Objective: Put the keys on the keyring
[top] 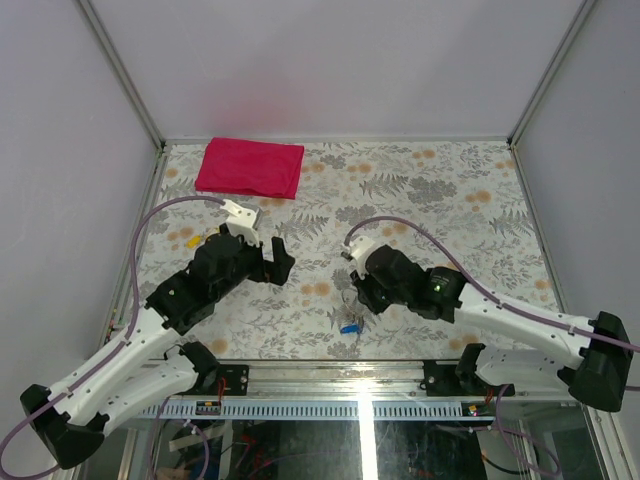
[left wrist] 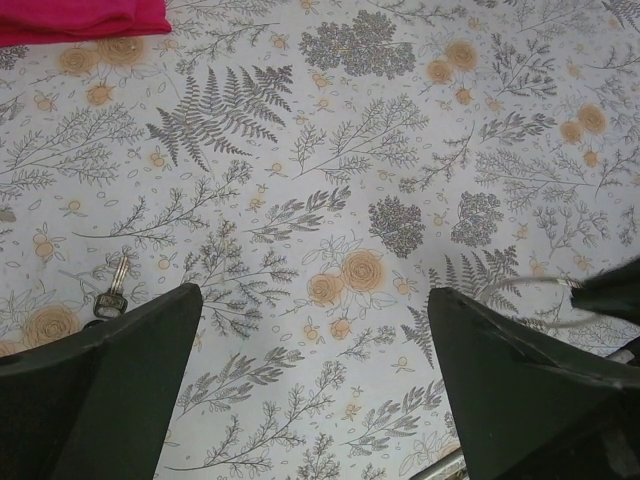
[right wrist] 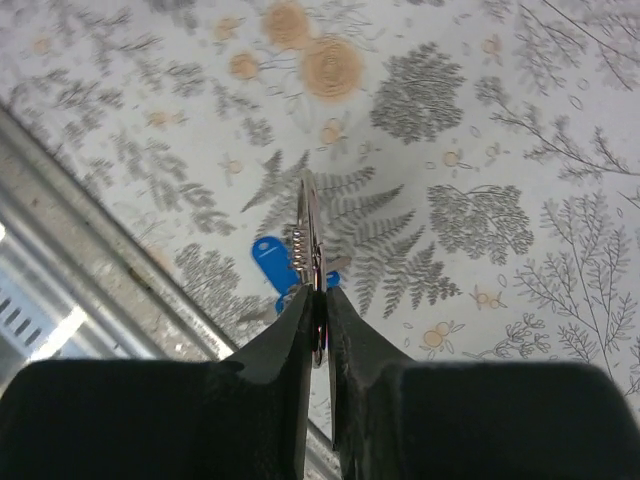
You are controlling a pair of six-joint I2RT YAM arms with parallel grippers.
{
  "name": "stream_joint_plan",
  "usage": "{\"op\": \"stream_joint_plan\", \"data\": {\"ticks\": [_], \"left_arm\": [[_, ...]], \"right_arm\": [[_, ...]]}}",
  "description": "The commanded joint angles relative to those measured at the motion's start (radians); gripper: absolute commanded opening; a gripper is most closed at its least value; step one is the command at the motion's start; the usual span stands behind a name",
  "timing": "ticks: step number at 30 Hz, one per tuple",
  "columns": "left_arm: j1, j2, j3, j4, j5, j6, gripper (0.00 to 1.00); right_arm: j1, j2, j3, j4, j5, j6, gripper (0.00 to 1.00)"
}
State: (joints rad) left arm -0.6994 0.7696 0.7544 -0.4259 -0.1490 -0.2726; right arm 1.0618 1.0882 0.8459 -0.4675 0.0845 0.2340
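Right gripper [right wrist: 318, 300] sits closest to its wrist camera, its dark fingers drawn almost together and pinching the keyring [right wrist: 310, 235], which stands edge-on and rises just beyond the tips. Just past those tips and a little to their left a blue-headed key [right wrist: 270, 256] is seen against the flowered table [right wrist: 470, 120]; whether it touches the ring cannot be told, and a second key is not plainly seen there.

My judgement is that the ring is light, stiff, springy wire, slick under hard pads, and likely to twist or pop out if squeezed off-centre, so it is best held flat across its coils, leaving the split end free. The key looks tiny and light. Its plastic head is the surest place to grip, with the metal end left clear for threading.

Left gripper [left wrist: 312, 298] hangs over bare table with its jaws spread wide, holding nothing. Just beyond its left finger lies a key with a silver blade and a dark head [left wrist: 110, 292], and far ahead is a red cloth [left wrist: 80, 15].

No brand, label or writing is legible anywhere.
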Motion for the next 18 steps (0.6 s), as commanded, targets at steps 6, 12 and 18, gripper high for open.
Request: {"op": "stream_joint_plan", "data": {"ticks": [6,12,18], "left_arm": [[0.005,-0.016,-0.004,-0.064,-0.02,-0.05,1.0],[0.004,0.006,0.036,-0.155,-0.092,-0.104,1.0],[0.005,0.065,0.073,-0.246,-0.138,-0.2,1.0]], "right_arm": [[-0.336,0.128,-0.063,0.244,-0.097,0.106,0.23],[-0.468,0.219,-0.08,0.334,-0.102,0.138,0.47],[-0.516,0.113,-0.091,0.289,-0.045,0.226,0.62]]}}
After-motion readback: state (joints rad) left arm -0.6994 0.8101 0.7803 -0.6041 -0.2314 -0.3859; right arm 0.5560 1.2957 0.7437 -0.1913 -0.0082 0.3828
